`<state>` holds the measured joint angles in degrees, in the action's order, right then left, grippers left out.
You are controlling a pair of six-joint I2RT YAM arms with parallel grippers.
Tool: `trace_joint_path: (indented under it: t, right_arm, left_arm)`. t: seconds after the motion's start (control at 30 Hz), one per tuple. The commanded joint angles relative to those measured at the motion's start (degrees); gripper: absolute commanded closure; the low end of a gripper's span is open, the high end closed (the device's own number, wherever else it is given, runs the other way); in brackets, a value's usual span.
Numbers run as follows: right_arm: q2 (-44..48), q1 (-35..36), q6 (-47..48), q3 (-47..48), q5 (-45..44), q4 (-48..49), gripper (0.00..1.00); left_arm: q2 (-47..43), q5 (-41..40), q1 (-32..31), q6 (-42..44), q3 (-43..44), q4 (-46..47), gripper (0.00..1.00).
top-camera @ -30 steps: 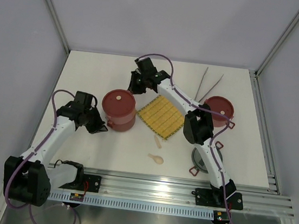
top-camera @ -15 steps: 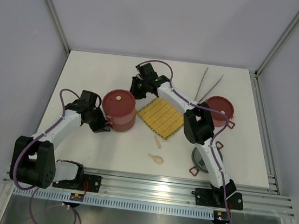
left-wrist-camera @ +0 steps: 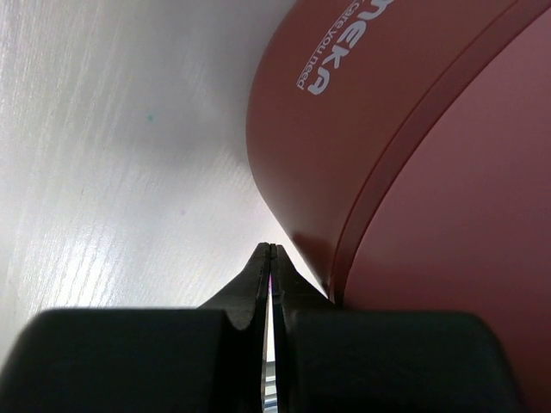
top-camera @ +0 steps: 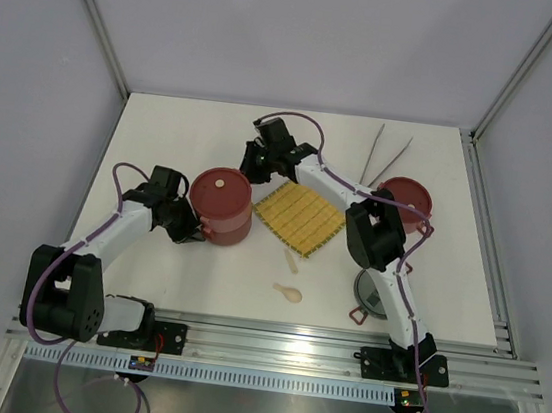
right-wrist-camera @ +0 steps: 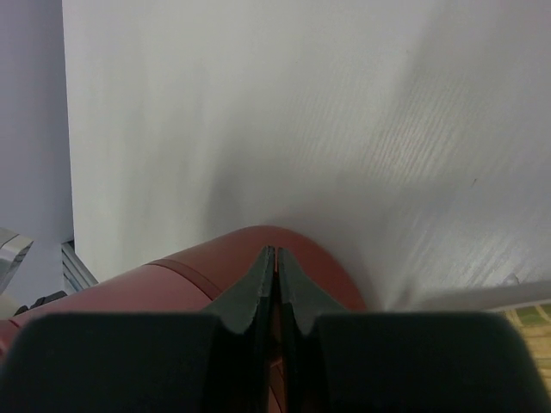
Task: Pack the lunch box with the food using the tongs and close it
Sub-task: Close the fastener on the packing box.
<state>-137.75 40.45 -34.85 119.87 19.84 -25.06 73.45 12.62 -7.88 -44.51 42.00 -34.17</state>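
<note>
Left gripper [left-wrist-camera: 271,251]: jaws pressed shut, empty, tips just beside the left wall of the stacked lunch box [top-camera: 221,203]. Right gripper [right-wrist-camera: 275,254]: closed to a slit, nothing seen held, at the stack's far edge.

White table [top-camera: 164,132], pale walls.

- One tongs [top-camera: 387,156], far right
- One separate red tier [top-camera: 405,198]
- One yellow mat [top-camera: 298,216]
- Two cream spoons [top-camera: 288,292]

Grey lid [top-camera: 365,300] half hidden by the right arm.

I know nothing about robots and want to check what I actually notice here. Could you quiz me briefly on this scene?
1. True or false: a gripper holds the tongs.
2. What lies between the stacked lunch box and the separate red tier? A) yellow mat B) plate C) bottle
3. Fill in: the left gripper has its fingers ____.
Key: 1 false, they lie untouched. 2 A. 3 shut.
</note>
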Motion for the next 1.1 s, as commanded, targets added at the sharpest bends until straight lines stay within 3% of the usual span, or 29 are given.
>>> trace_joint_path:
  t: [0.0,0.57,1.07]
  right_arm:
    - [6.3,2.9,-1.9,-4.9,2.9,1.4,0.90]
    - [16.5,3.4,-4.0,-22.1,2.0,7.7,0.91]
    - [19.8,3.6,-5.1,-26.2,-1.5,8.3,0.91]
  left_arm:
    - [0.5,0.7,-0.2,-0.7,3.6,6.8,1.00]
    - [3.8,-3.6,-0.3,3.1,10.1,3.1,1.00]
    - [3.6,-5.2,-0.2,5.0,11.0,-0.3,1.00]
